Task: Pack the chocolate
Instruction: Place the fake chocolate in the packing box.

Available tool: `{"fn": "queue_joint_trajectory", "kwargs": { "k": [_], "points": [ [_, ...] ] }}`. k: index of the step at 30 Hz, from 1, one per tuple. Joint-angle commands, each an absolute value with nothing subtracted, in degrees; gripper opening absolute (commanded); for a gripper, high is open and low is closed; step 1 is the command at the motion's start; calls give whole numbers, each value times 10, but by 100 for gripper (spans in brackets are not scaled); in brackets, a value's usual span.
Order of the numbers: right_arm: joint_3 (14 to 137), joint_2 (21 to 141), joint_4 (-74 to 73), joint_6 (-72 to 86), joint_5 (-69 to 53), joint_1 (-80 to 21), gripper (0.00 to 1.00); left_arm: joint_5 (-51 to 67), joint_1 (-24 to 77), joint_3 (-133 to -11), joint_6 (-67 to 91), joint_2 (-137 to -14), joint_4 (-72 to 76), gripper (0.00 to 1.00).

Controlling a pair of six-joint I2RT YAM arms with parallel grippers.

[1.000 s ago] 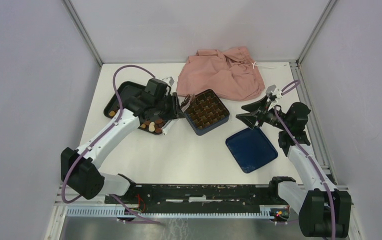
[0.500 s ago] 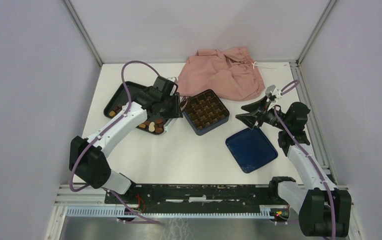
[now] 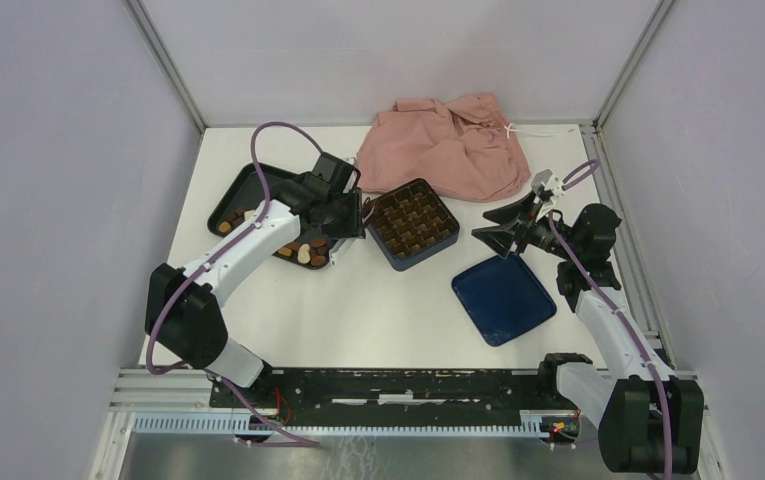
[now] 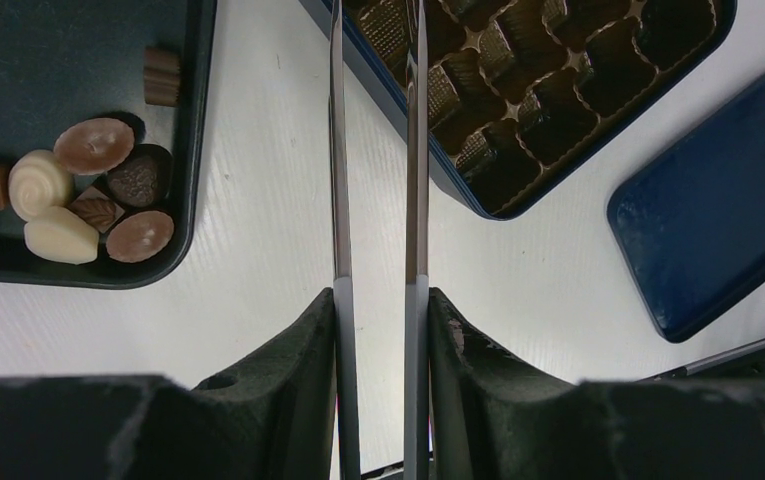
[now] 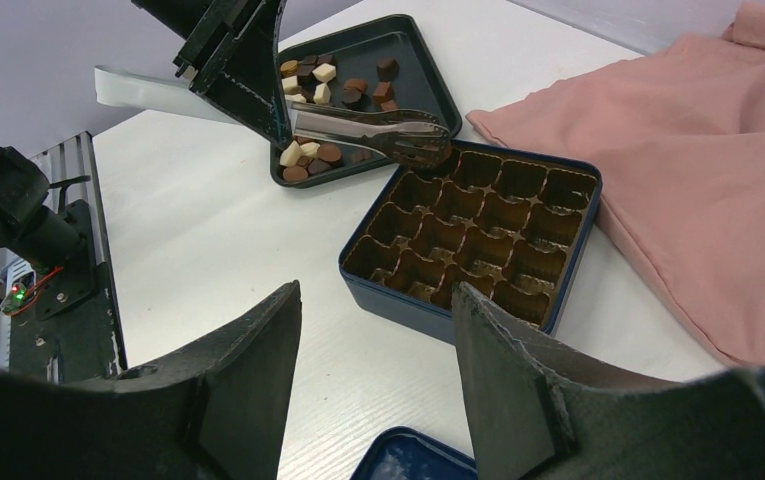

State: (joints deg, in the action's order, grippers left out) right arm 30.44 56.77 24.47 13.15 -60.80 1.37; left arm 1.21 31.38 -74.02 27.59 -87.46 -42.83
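— Chocolate (image 4: 88, 195), which arm is it nearer?

— My left. It sits in the black tray (image 4: 58, 40), left of the tongs (image 4: 337, 180), whose blades run lengthwise past it to the blue box (image 5: 413, 310) corner. My left fingers (image 4: 293, 370) are clamped on the tongs; whether their tips carry a piece, I cannot tell. Across the bench (image 4: 258, 200), my right fingers (image 5: 248, 380) gape, holding nothing.

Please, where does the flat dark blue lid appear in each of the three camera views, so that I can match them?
Top external: the blue lid lies right of centre, near the right arm.
Left wrist: the lid is at the right edge, lower right of the box.
Right wrist: only a corner of the lid shows at the bottom edge.
Shared landmark: the gridded box.
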Motion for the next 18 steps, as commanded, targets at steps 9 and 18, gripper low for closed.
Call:
{"fn": "queue_joint_trajectory", "kwargs": {
  "k": [9, 18],
  "points": [
    [330, 571, 257, 126, -612, 15, 63, -16, 318, -769, 252, -882, -421, 35],
    [330, 572, 260, 127, -615, 15, 63, -11, 318, -775, 252, -883, -421, 37]
  ]
}}
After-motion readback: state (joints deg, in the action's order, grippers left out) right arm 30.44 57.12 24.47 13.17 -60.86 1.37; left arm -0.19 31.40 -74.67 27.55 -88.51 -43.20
